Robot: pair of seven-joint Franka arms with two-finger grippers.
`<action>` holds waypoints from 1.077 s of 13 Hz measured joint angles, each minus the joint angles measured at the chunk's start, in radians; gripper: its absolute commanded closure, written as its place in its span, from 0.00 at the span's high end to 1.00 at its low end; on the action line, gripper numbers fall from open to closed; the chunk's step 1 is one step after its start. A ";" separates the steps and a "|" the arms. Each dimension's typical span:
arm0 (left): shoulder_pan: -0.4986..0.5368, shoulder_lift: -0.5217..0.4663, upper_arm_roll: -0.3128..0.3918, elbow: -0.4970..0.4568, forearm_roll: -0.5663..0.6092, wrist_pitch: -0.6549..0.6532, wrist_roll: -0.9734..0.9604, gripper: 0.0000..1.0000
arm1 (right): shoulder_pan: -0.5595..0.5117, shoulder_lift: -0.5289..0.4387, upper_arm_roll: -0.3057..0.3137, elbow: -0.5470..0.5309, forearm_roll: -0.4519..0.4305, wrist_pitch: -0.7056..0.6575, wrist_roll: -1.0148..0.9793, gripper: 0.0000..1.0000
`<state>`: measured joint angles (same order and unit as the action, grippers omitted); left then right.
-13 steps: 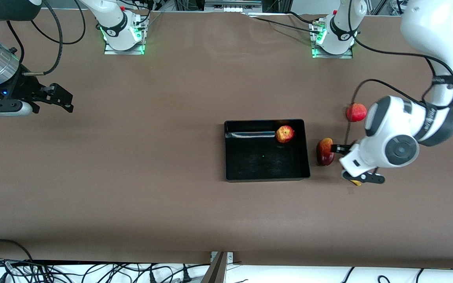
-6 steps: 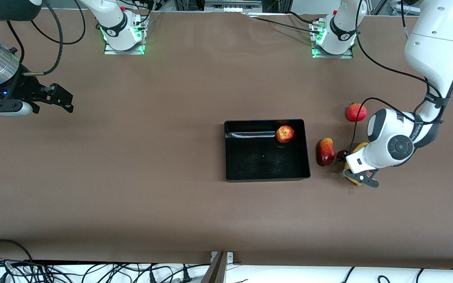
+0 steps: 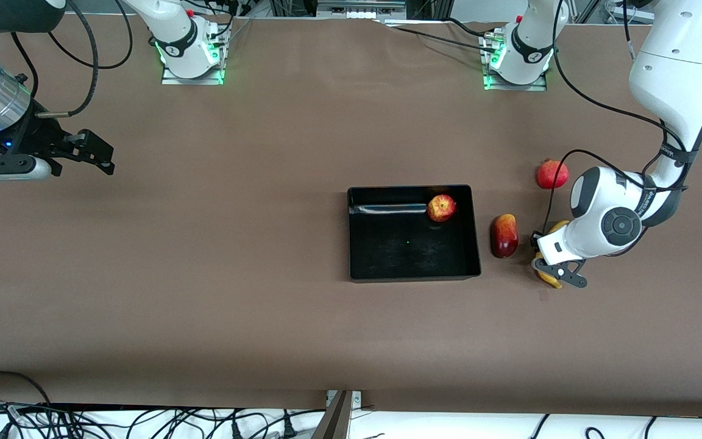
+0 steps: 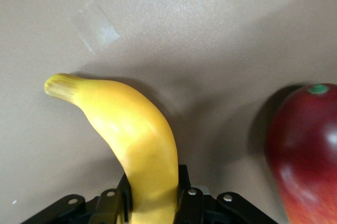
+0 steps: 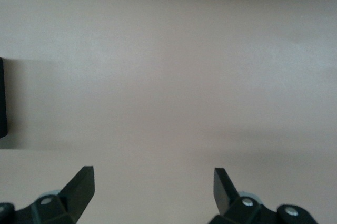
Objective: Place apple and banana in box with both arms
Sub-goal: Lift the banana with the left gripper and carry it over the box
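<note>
L gripper [image 3: 547, 263] now clamped on banana [image 4: 131, 139]; R gripper [image 5: 152, 187] waits, jaws apart.

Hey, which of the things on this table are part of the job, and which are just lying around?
Part of the job: apple, in the box; banana, clamped by the left gripper; right gripper, open, waiting.

Lying around: dark-red and yellow fruit; round red fruit; tape scrap.

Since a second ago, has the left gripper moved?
Yes. The left gripper has moved down to the table and closed its jaws on the banana.
</note>
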<state>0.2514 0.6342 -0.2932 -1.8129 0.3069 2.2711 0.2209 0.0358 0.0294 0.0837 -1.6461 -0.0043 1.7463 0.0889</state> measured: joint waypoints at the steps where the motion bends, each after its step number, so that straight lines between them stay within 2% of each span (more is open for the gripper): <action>1: 0.000 -0.017 -0.009 0.028 0.000 -0.061 0.000 0.00 | 0.000 0.000 0.000 0.000 0.000 0.000 0.000 1.00; 5: -0.022 -0.090 -0.121 0.276 -0.010 -0.438 -0.032 0.00 | 0.000 0.000 0.001 0.000 0.000 0.000 0.000 1.00; 7: -0.106 -0.099 -0.138 0.356 -0.080 -0.521 -0.173 0.00 | 0.000 0.000 0.001 0.000 0.000 0.000 0.000 1.00; 10: -0.289 -0.063 -0.140 0.361 -0.176 -0.497 -0.478 0.00 | 0.000 0.000 0.002 0.000 0.000 0.000 0.000 1.00; 12: -0.401 -0.009 -0.138 0.360 -0.176 -0.371 -0.663 0.00 | 0.000 0.001 0.002 0.000 0.000 0.000 0.000 1.00; 14: -0.459 0.058 -0.133 0.358 -0.176 -0.242 -0.719 0.00 | 0.000 0.001 0.002 0.001 0.000 0.000 0.000 1.00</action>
<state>-0.2080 0.6921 -0.4265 -1.4550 0.1309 2.0294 -0.4976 0.0358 0.0305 0.0858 -1.6451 -0.0048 1.7463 0.0889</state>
